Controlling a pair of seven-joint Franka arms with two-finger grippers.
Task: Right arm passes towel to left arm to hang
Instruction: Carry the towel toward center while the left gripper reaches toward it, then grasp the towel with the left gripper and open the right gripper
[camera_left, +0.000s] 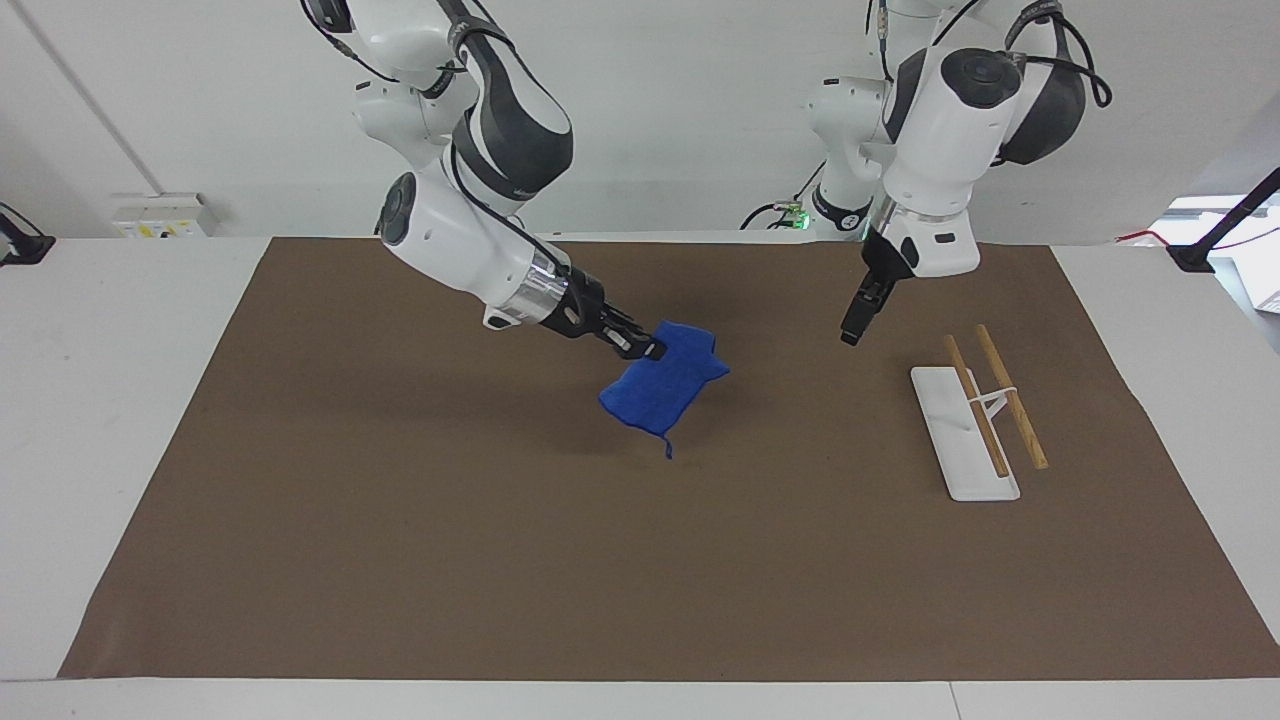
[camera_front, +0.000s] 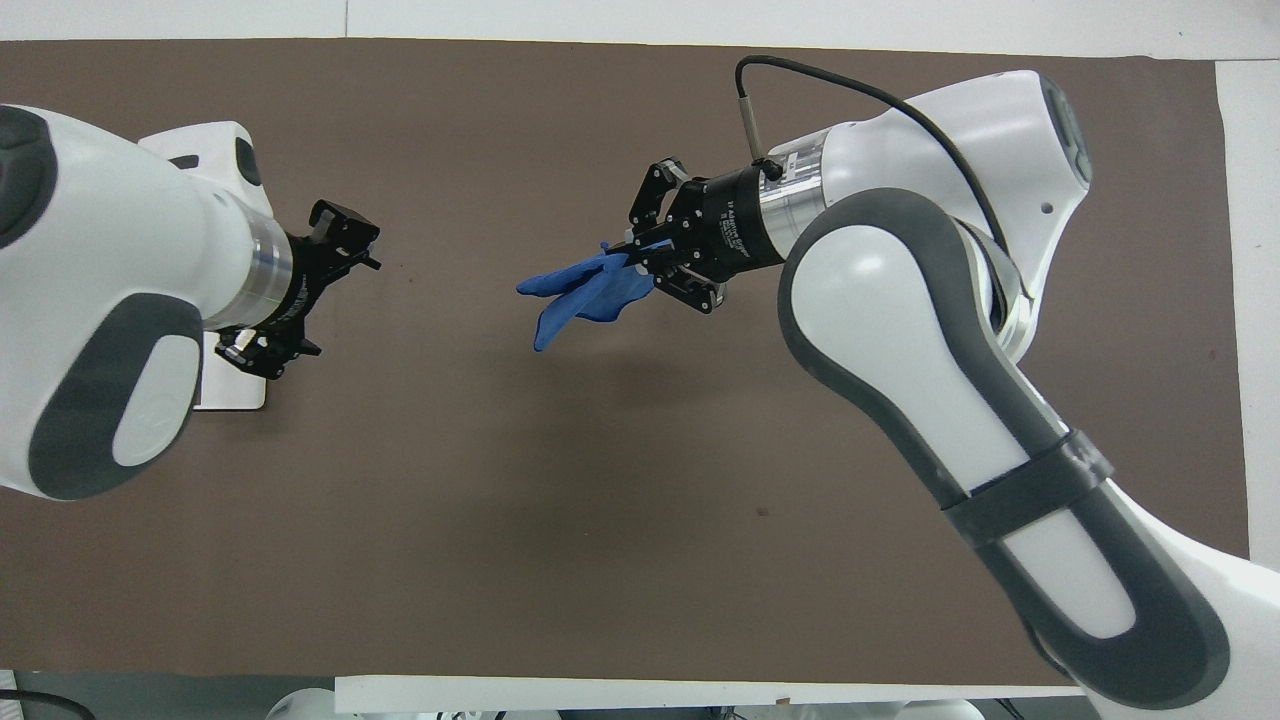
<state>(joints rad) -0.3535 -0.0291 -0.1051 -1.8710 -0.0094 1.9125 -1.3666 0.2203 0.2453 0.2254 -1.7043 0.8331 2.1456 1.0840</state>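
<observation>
The bright blue towel (camera_left: 662, 392) hangs in the air over the middle of the brown mat, its thread tail pointing down; it also shows in the overhead view (camera_front: 583, 288). My right gripper (camera_left: 648, 350) (camera_front: 640, 262) is shut on the towel's upper edge. My left gripper (camera_left: 848, 333) (camera_front: 338, 295) is open and empty in the air, between the towel and the rack, apart from the towel. The rack (camera_left: 962, 440) is a white base with two wooden rods (camera_left: 1012, 400) at the left arm's end of the table.
A brown mat (camera_left: 400, 550) covers most of the white table. In the overhead view my left arm covers nearly all of the rack; only a corner of its white base (camera_front: 235, 396) shows.
</observation>
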